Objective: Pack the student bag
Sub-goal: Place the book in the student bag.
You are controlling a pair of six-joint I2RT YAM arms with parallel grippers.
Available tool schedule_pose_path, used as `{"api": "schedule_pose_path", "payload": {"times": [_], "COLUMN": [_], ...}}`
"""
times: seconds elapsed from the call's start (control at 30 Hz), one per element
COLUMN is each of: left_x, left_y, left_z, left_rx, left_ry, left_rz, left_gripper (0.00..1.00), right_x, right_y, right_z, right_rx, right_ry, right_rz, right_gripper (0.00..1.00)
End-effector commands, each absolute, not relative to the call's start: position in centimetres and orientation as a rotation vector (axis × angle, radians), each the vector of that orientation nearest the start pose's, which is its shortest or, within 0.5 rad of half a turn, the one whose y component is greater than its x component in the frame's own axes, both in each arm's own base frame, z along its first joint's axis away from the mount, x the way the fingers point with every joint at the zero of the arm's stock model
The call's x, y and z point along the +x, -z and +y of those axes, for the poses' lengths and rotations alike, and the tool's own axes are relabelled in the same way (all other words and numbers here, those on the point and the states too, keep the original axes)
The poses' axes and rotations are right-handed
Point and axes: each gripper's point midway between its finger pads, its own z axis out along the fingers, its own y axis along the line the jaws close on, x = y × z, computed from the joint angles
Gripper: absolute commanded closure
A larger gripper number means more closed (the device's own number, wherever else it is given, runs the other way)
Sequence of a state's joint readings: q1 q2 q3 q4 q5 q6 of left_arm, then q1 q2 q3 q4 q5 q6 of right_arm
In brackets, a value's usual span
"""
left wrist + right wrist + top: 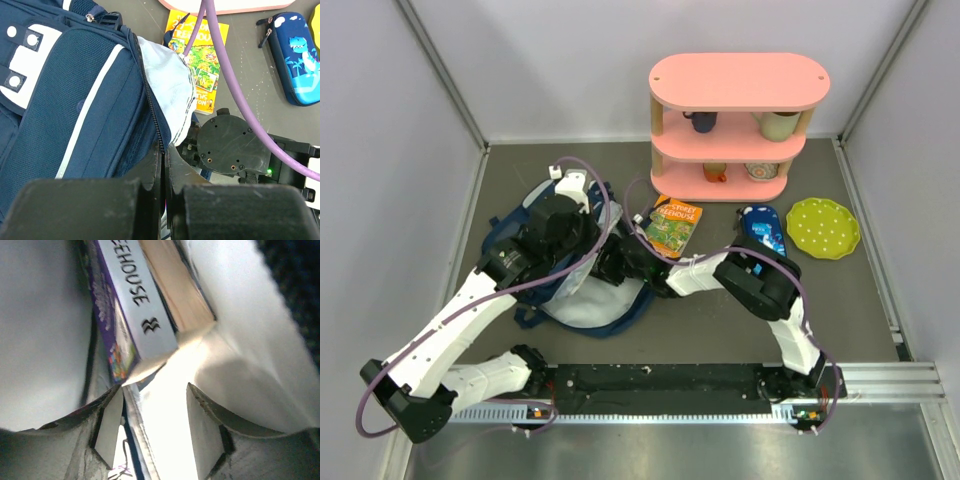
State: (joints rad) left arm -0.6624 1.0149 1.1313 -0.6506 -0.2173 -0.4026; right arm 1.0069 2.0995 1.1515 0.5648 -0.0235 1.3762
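Where the bag is: the large navy blue fabric student bag (75, 125) with a thin white stripe lies flat on the grey worktop (700, 320), left of centre and about midway between the near and far edges.
Left pincer (163, 160): pressed together on the zipped rim of the bag, probably to lift the mouth open so the light grey lining (170, 85) shows.
Right pincer (152, 400): inside the bag, fingers spread and gripping nothing.
Book in the bag: a white-spined paperback (142, 310) sits just past those fingertips, likely let go.
Unpacked items: a yellow picture book (673, 225) and a blue dinosaur pencil case (762, 228) lie to the right of the bag, near the pink shelf (738, 82) at the far edge.
Progress: partly packed, in my judgement.
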Motion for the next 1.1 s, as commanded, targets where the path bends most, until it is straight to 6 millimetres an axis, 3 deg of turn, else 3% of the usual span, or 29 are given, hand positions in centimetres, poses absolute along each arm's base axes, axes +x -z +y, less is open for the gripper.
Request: {"api": "schedule_pose_path", "payload": {"times": [0.0,0.1,0.2,0.33,0.47,0.6,0.67,0.7,0.73,0.8,0.83,0.9,1.07], "left_x": [27.3,27.1,27.0,26.7,26.5,26.4,26.5,26.6,26.6,26.8,26.9,26.9,27.1], "left_y": [-31.6,-31.4,-31.1,-30.5,-29.9,-29.3,-28.9,-28.7,-28.3,-28.1,-27.9,-27.7,-27.2], "left_z": [-18.3,-18.3,-18.3,-18.4,-18.5,-18.3,-18.0,-17.8,-17.7,-17.2,-17.0,-16.6,-16.2], "left_rx": [0.081,0.083,0.09,0.106,0.122,0.115,0.108,0.099,0.095,0.078,0.073,0.061,0.048], "left_ry": [0.518,0.52,0.522,0.529,0.53,0.52,0.506,0.493,0.482,0.457,0.442,0.419,0.399], "left_rz": [1.934,1.936,1.943,1.955,1.968,1.979,1.984,1.986,1.992,1.995,2.001,2.007,2.018], "left_gripper": [1.0,1.0,1.0,1.0,1.0,1.0,1.0,1.0,1.0,1.0,1.0,1.0,1.0], "right_x": [26.3,27.2,28.3,29.2,29.6,29.3,29.0,28.2,27.0,25.1,24.7,23.8,23.2], "right_y": [-9.8,-9.5,-10.2,-10.7,-11.4,-8.1,-10.1,-10.3,-12.1,-12.0,-13.1,-12.7,-15.8], "right_z": [50.2,50.5,51.2,51.6,52.1,49.1,48.4,47.9,48.0,47.4,47.1,46.0,44.1], "right_rx": [0.337,0.348,0.355,0.325,0.218,0.175,0.106,0.054,-0.039,-0.118,-0.13,-0.159,-0.212], "right_ry": [-1.461,-1.47,-1.507,-1.504,-1.513,-1.447,-1.561,-1.598,-1.674,-1.722,-1.745,-1.724,-1.654], "right_rz": [2.251,2.25,2.221,2.204,2.183,2.284,2.184,2.157,2.114,2.123,2.088,2.09,2.038], "right_gripper": [0.51,0.7,0.8,0.82,0.7,0.67,0.65,0.62,0.61,0.57,0.57,0.54,0.49]}}
